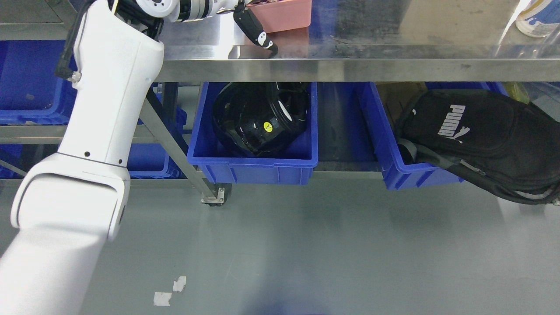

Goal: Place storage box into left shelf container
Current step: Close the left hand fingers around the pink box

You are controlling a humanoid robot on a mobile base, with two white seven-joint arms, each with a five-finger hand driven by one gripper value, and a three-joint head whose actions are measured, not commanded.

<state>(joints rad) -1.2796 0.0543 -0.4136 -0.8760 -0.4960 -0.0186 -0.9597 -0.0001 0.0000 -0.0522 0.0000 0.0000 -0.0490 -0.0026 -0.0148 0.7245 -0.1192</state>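
left hand (251,19) on steel table (393,65), fingers (258,35) touching pink storage box (286,15) (grasp unclear, mostly cropped).

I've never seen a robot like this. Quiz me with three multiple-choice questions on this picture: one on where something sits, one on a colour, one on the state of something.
1. Where does the pink plastic storage box sit?
A. on the floor
B. on the steel table top
C. inside a blue bin

2. What colour is the plastic bin that holds the glossy black helmet?
A. blue
B. green
C. red

3. How does the black backpack with white lettering lie in the right blue bin?
A. fully inside, zipped flat
B. hanging on a hook
C. spilling over the bin's edge

Answers
1. B: the box rests on the table top at the upper edge, beside the left hand.
2. A: the bin's walls are blue all round the helmet.
3. C: the backpack's lower part hangs beyond the bin's front.
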